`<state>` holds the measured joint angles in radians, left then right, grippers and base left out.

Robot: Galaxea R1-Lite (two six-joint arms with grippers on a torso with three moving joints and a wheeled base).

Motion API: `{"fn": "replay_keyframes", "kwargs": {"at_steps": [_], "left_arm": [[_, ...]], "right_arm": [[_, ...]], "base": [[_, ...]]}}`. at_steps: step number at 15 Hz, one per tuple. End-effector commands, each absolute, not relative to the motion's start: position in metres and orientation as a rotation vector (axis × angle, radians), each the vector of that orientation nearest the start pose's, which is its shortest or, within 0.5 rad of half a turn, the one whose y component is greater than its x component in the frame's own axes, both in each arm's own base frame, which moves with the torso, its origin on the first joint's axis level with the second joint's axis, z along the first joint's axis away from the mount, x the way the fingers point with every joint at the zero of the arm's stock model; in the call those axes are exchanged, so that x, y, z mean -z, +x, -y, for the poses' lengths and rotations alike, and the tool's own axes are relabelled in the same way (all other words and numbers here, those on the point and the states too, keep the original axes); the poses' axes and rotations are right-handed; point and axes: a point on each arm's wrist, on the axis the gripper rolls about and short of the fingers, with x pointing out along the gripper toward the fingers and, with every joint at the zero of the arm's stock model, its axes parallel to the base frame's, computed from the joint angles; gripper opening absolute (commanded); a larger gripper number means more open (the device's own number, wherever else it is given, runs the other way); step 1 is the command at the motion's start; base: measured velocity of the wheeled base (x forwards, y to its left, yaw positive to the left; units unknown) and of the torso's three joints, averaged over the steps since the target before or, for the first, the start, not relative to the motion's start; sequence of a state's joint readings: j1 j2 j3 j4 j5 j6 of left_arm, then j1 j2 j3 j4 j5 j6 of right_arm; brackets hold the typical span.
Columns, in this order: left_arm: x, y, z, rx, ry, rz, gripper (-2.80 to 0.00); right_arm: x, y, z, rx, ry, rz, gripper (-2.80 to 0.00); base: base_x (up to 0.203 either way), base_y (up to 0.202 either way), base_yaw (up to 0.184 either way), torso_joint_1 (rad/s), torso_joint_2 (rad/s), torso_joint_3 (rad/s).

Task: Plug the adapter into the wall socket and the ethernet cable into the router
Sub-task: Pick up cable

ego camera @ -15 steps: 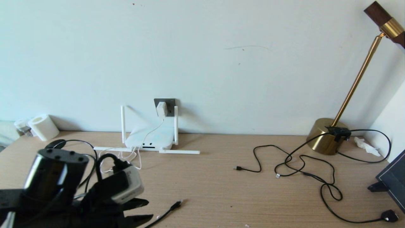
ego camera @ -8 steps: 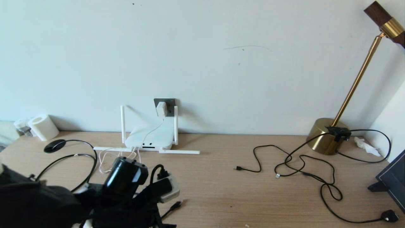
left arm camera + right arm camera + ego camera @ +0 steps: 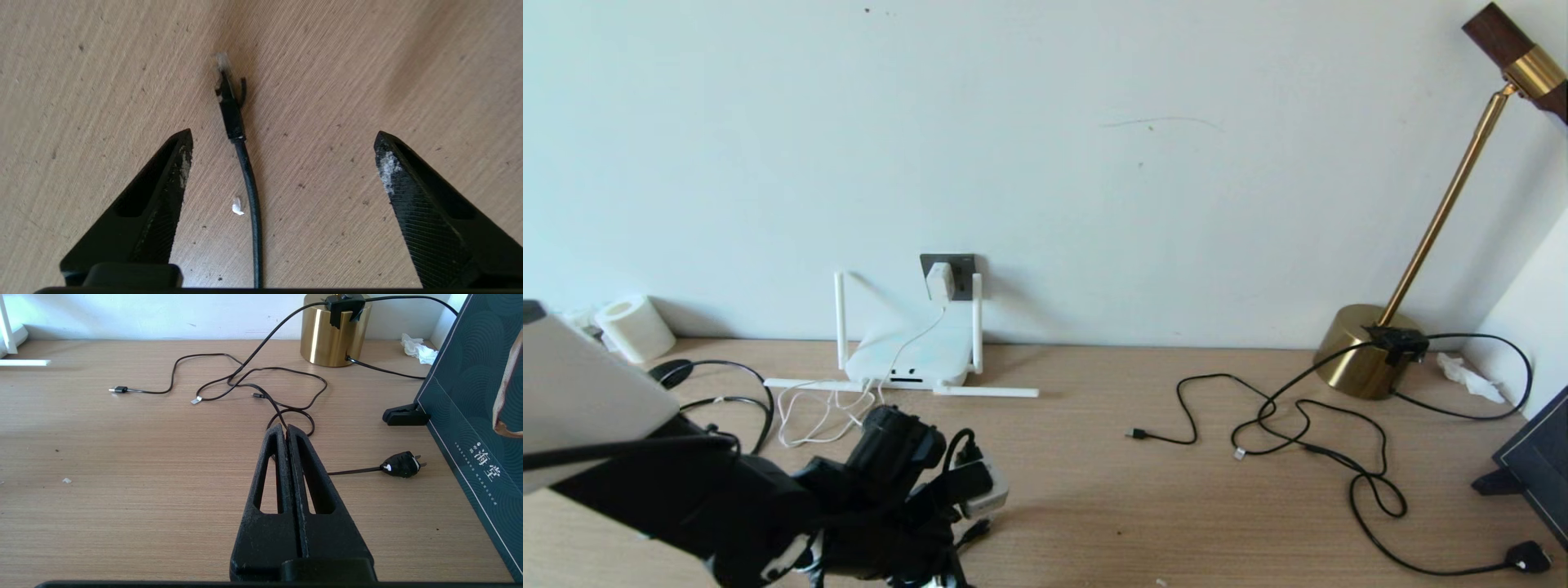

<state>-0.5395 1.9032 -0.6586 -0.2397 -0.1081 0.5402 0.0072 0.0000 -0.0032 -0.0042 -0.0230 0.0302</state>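
A pale wall rises behind a light wood-grain desk point(image 3: 1176, 490). A little left of centre the small white rounded-square adapter point(image 3: 939, 280) already sits in the dark grey square wall socket point(image 3: 964, 263), just above the flat white router point(image 3: 907, 355) with its slim stick antennas. So the cable step is in hand, I'd say. The left tool point(image 3: 282, 159) hovers spread wide at the near left, and between its fingers lies the thick black ethernet cable point(image 3: 249, 188), black boot and small clear plug flat on the desk and pointing away. Next it needs to drop and pinch that boot squarely. The right tool point(image 3: 287, 430) waits clenched and empty over the desk's right side, near thin black cords.
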Motion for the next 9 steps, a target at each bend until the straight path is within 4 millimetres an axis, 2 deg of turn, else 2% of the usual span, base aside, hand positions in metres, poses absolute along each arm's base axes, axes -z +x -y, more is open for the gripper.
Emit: {"fn": "replay_keyframes", "kwargs": {"at_steps": [1, 6, 7, 9], "left_arm": [[-0.0538, 0.2457, 0.1441, 0.846, 0.696, -0.85, 0.0], [-0.051, 0.251, 0.138, 0.838, 0.705, -0.854, 0.0], [-0.0501, 0.2537, 0.1395, 0.839, 0.702, -0.85, -2.8], [-0.0479, 0.2543, 0.1398, 0.841, 0.702, -0.856, -2.8]], "right_arm": [[-0.0769, -0.0229, 0.0007, 0.015, 0.031, 0.007, -2.8], [-0.0768, -0.0229, 0.0007, 0.015, 0.031, 0.006, -2.8], [-0.0769, -0.0229, 0.0007, 0.015, 0.031, 0.007, -2.8], [-0.077, -0.0229, 0.0007, 0.015, 0.03, 0.008, -2.8]], "base": [[0.0, 0.0, 0.0, 0.0, 0.0, 0.0], [0.0, 0.0, 0.0, 0.0, 0.0, 0.0], [0.0, 0.0, 0.0, 0.0, 0.0, 0.0], [0.0, 0.0, 0.0, 0.0, 0.0, 0.0]]}}
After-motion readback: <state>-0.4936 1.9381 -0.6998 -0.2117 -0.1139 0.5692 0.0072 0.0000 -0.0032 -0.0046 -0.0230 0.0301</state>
